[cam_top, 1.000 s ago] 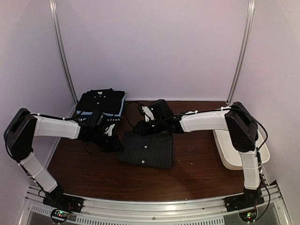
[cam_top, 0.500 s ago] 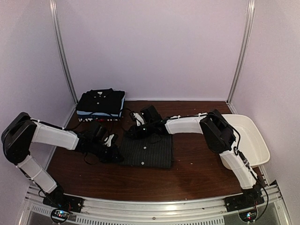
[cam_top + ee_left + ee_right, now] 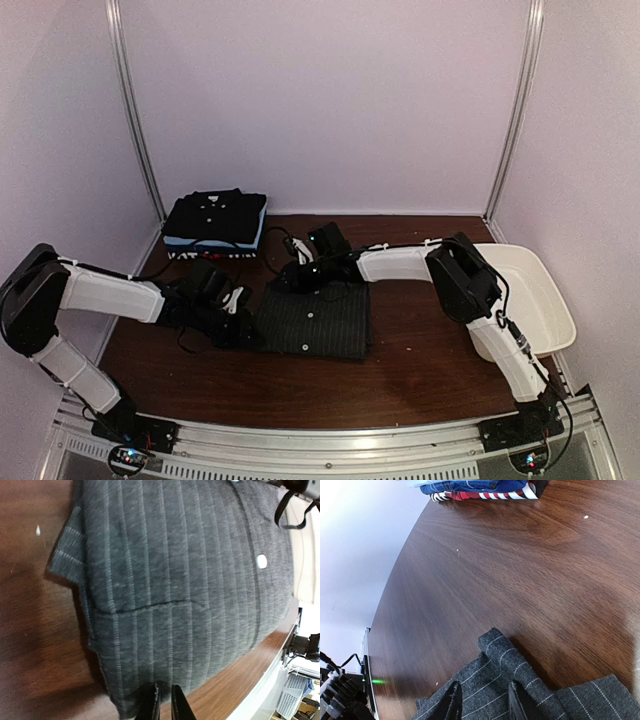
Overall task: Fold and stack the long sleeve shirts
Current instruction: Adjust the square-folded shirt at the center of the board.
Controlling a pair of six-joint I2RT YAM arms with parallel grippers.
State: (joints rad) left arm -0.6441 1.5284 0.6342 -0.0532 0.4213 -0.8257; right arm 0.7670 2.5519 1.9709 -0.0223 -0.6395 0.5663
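A charcoal pinstriped long sleeve shirt (image 3: 315, 318) lies folded on the middle of the table, its small white buttons (image 3: 261, 560) facing up. My left gripper (image 3: 240, 308) is low at the shirt's left edge. In the left wrist view its fingers (image 3: 151, 702) stand slightly apart at the hem of the pinstriped cloth (image 3: 185, 570). My right gripper (image 3: 291, 276) is at the shirt's far left corner. Its jaws (image 3: 485, 702) stand apart over a folded flap of the cloth (image 3: 512, 667). Folded shirts, black on top with light blue under it, form a stack (image 3: 215, 222) at the back left.
A white plastic tub (image 3: 545, 300) sits at the table's right edge, beside the right arm. The stack's lower layers show blue and red-striped cloth (image 3: 480, 489). Brown tabletop (image 3: 430, 350) surrounds the shirt. Metal frame posts stand at both back corners.
The right arm has folded in, uncovering the tub, and its gripper has slid left to the shirt's far corner with jaws slightly wider. The left gripper has dropped a little onto the left hem.
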